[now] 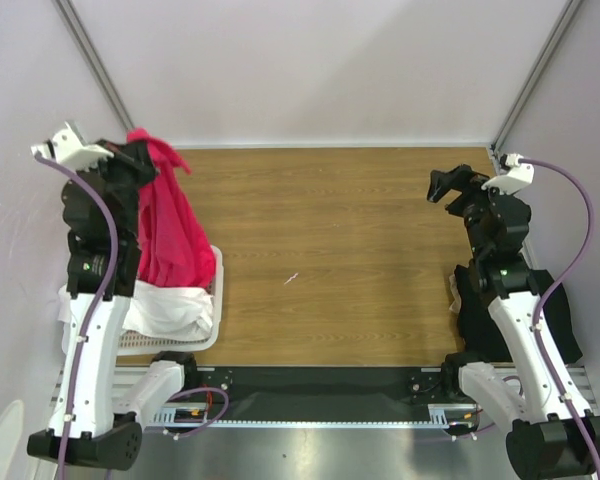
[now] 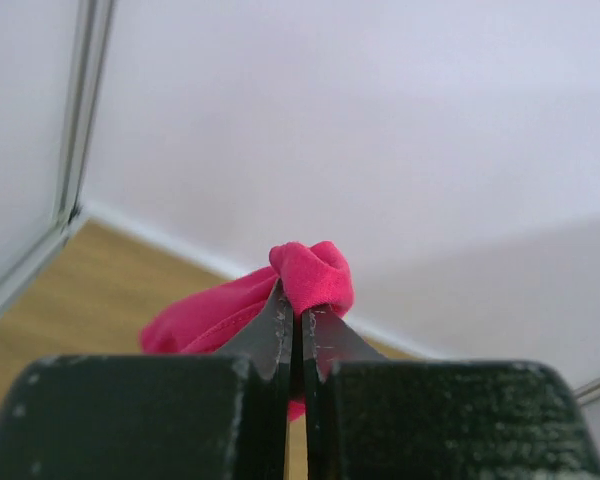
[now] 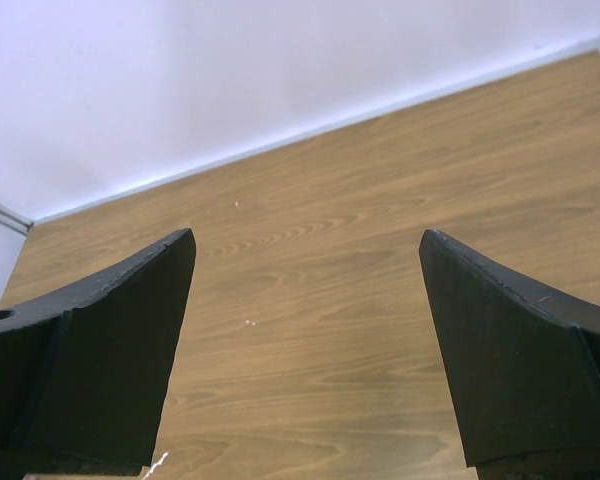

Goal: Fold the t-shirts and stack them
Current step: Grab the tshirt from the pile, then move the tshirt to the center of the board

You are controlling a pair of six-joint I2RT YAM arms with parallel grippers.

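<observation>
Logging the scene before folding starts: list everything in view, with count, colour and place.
white perforated plastic basket: one, white, table's near left corner
crimson-pink soft fabric t-shirt: one, crimson-pink, held up above the basket
white soft fabric t-shirts: number unclear, white, bunched in the basket
black soft fabric t-shirt: one, black, near right edge
brown wooden table: one, brown, under everything
left end effector: one, black, shut on crimson-pink t-shirt
right end effector: one, black, open, empty
</observation>
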